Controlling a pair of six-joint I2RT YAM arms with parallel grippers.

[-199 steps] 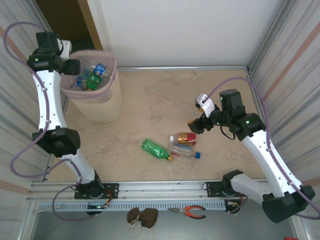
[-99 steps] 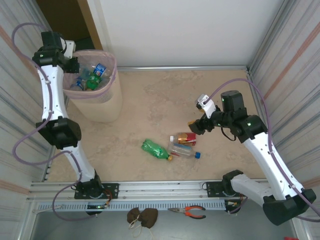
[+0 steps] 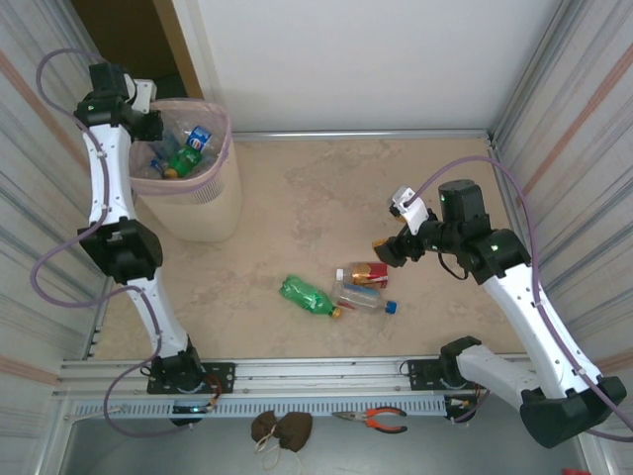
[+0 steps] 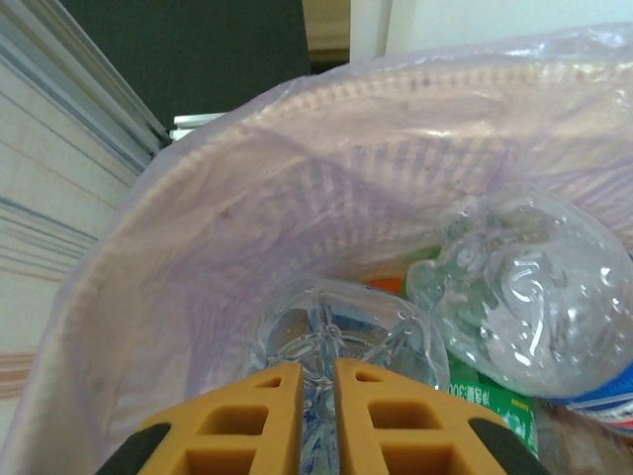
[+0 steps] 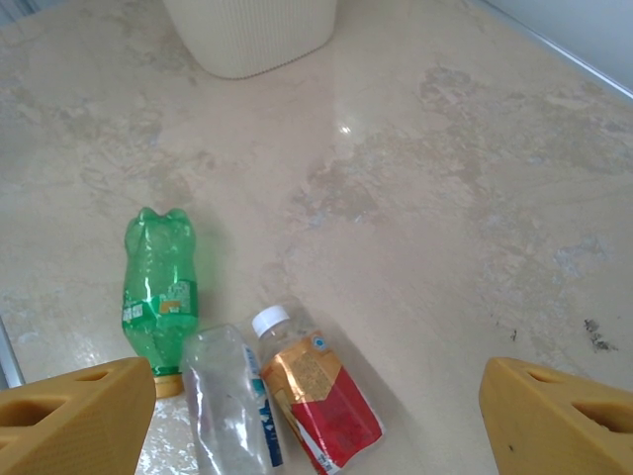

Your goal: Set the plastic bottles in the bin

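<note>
Currently the left claw is pressed together, pinching nothing, over the mouth of the bin at the table's far-left corner; several bottles lie inside. On the table, near its front edge, lie a green bottle, a clear bottle and a red-labelled bottle, side by side. The right claw hovers above them, spread wide and empty

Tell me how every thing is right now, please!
Pale pink plastic bin: upright, bottles inside.
Green plastic bottle: capped, lying on the table.
Clear crumpled bottle with blue cap: lying on the table.
Red-labelled bottle with white cap: lying on the table.
Left jaws: shut, over the bin.
Right jaws: open, above the table bottles.
</note>
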